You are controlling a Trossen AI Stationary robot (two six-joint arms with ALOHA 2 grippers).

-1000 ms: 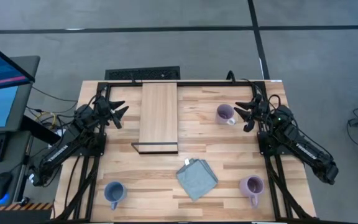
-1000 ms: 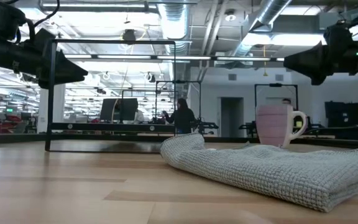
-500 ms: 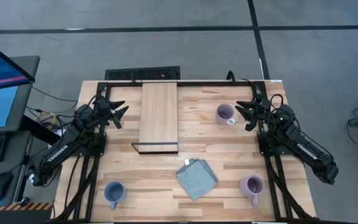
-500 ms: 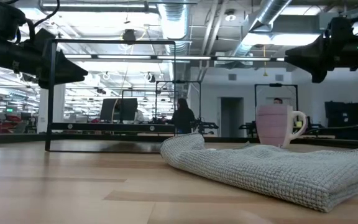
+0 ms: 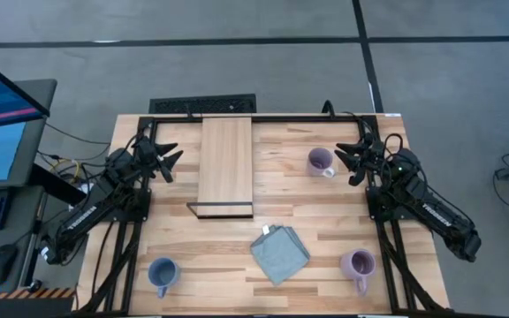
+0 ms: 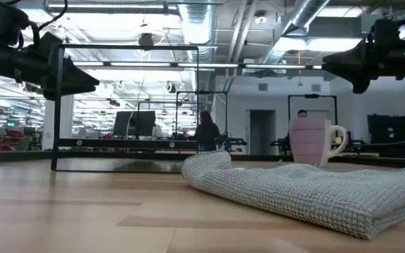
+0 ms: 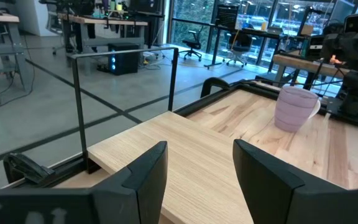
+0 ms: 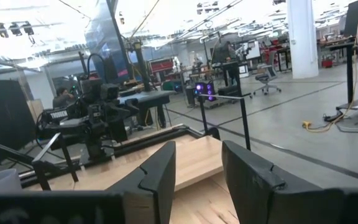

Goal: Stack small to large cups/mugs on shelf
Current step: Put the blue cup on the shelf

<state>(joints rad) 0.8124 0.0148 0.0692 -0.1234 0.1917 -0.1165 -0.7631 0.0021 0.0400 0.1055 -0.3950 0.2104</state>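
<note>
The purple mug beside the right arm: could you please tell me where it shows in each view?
High view: the purple mug stands right of the shelf.
Low view: right of centre, behind the cloth.
Left wrist view: upper right, beyond the shelf.
Right wrist view: a pale rim at the lower left corner, likely it.
Shared landmark: the shelf.

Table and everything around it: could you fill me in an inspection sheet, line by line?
Surface: wooden tabletop, metal frame at the far edge.
Job's things: shelf bare; blue mug near left; one purple mug far right, another purple mug near right.
Clutter: folded grey cloth near the middle.
Grippers: left gripper open beside the shelf; right gripper open, close to the far purple mug, not touching.
Cables: bundles along both arms.
Surroundings: monitor left; person in the room behind.
</note>
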